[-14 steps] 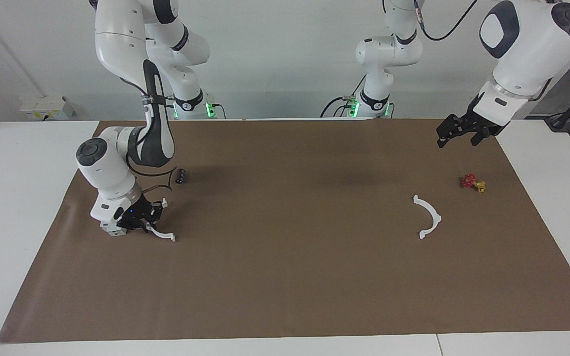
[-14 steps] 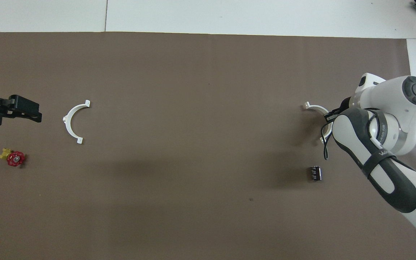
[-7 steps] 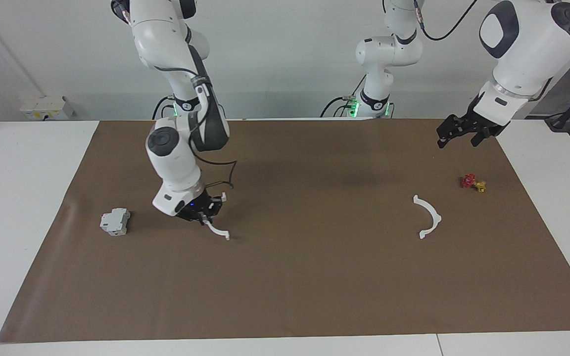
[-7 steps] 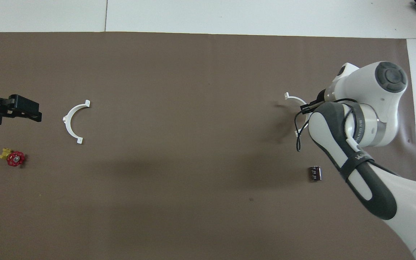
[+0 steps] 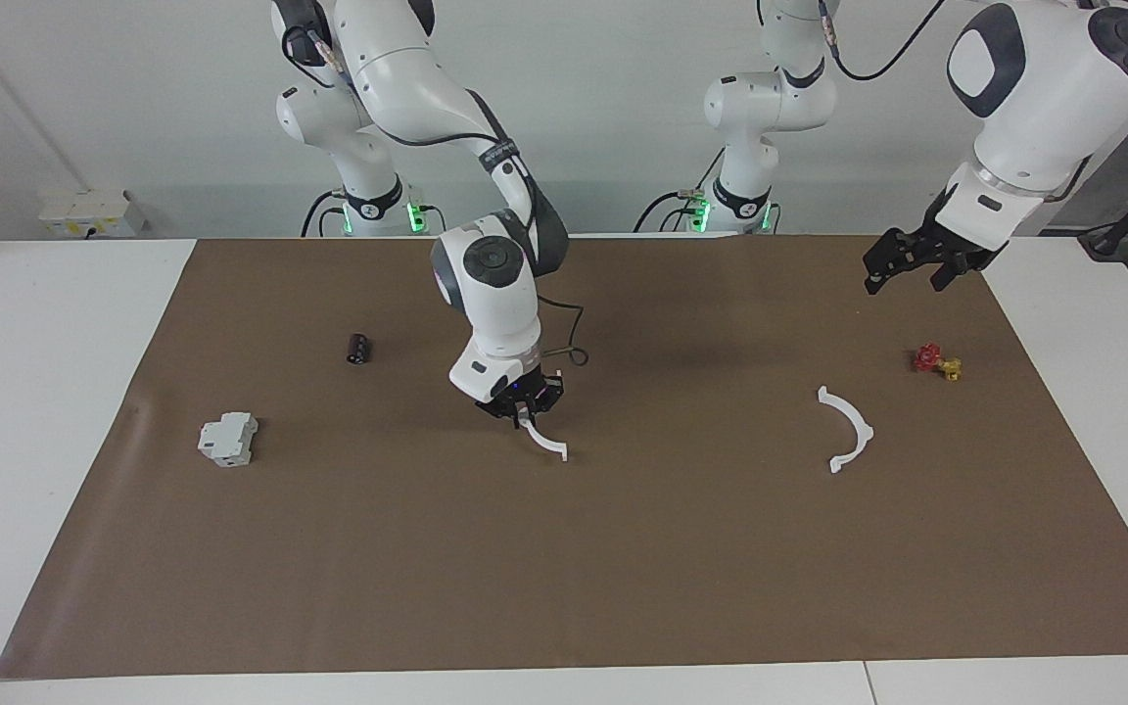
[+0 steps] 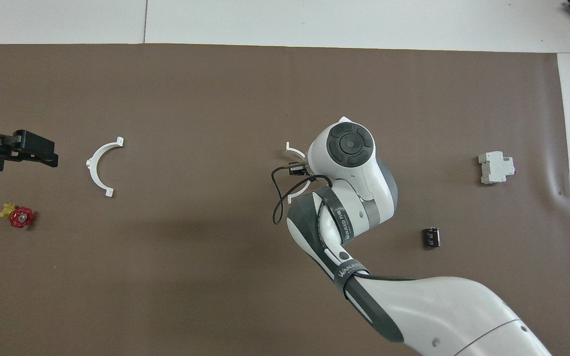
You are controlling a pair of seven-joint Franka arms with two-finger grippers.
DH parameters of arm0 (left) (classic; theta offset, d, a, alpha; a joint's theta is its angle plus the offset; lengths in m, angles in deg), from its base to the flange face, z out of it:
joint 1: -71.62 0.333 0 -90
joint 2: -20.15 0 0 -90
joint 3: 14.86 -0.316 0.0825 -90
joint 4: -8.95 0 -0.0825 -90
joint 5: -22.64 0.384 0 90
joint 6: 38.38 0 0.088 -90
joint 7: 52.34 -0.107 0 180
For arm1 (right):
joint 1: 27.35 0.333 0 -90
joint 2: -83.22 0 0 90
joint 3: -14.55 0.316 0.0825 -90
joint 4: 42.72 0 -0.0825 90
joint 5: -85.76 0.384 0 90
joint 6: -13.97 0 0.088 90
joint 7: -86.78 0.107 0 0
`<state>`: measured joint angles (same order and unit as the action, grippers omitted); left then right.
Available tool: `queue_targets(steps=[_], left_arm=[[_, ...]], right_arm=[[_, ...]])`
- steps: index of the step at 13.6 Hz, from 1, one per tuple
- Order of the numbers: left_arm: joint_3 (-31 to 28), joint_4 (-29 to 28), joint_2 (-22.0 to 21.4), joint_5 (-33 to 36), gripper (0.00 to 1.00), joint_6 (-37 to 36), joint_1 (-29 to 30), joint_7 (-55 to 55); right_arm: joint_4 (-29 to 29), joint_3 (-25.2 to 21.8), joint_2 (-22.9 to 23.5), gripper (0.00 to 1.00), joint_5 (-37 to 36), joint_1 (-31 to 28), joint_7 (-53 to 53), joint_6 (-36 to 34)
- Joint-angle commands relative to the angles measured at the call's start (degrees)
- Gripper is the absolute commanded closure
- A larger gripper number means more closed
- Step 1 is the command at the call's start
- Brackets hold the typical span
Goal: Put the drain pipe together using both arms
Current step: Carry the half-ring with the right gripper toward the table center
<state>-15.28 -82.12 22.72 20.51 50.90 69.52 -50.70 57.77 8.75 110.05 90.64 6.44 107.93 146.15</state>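
Observation:
My right gripper (image 5: 523,401) is shut on one white half-ring of the drain pipe (image 5: 548,443) and holds it low over the middle of the brown mat. In the overhead view the right gripper (image 6: 297,169) is mostly hidden under its own wrist, and only the half-ring's ends (image 6: 291,147) stick out. The other half-ring (image 5: 849,431) lies flat on the mat toward the left arm's end, also seen from overhead (image 6: 101,166). My left gripper (image 5: 904,266) hangs open and empty in the air over the mat's edge at that end (image 6: 33,150).
A grey-white box (image 5: 228,438) (image 6: 497,167) and a small black cylinder (image 5: 358,348) (image 6: 431,237) lie toward the right arm's end. A small red and yellow valve (image 5: 936,361) (image 6: 18,216) lies near the left gripper. The brown mat (image 5: 623,568) covers the table.
My right arm has carried its half-ring from the right arm's end to the middle of the mat, uncovering the box in the overhead view. The left arm has not moved.

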Motion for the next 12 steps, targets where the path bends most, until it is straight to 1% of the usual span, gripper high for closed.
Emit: queue_targets(steps=[1, 3, 7, 12], left_arm=[[-0.64, -3.15, -2.30, -0.59, 0.00, 1.86, -0.81, -0.06], [-0.64, -3.59, -2.48, -0.59, 0.00, 2.56, -0.81, -0.06], [-0.64, -5.00, -3.09, -0.59, 0.00, 3.97, -0.81, -0.06], [-0.72, -9.21, -4.68, -0.59, 0.00, 8.09, -0.72, -0.06]], right_arm=[[-0.74, -0.09, 1.73, 1.00, -1.46, 2.50, 4.68, 2.12], [0.31, -0.09, 1.73, 1.00, -3.56, 2.42, 4.43, 2.56], [1.46, 0.00, 1.73, 1.00, -3.92, 2.59, 2.07, 4.31], [2.34, 0.00, 1.64, 1.00, -3.92, 2.59, -3.13, 5.29]])
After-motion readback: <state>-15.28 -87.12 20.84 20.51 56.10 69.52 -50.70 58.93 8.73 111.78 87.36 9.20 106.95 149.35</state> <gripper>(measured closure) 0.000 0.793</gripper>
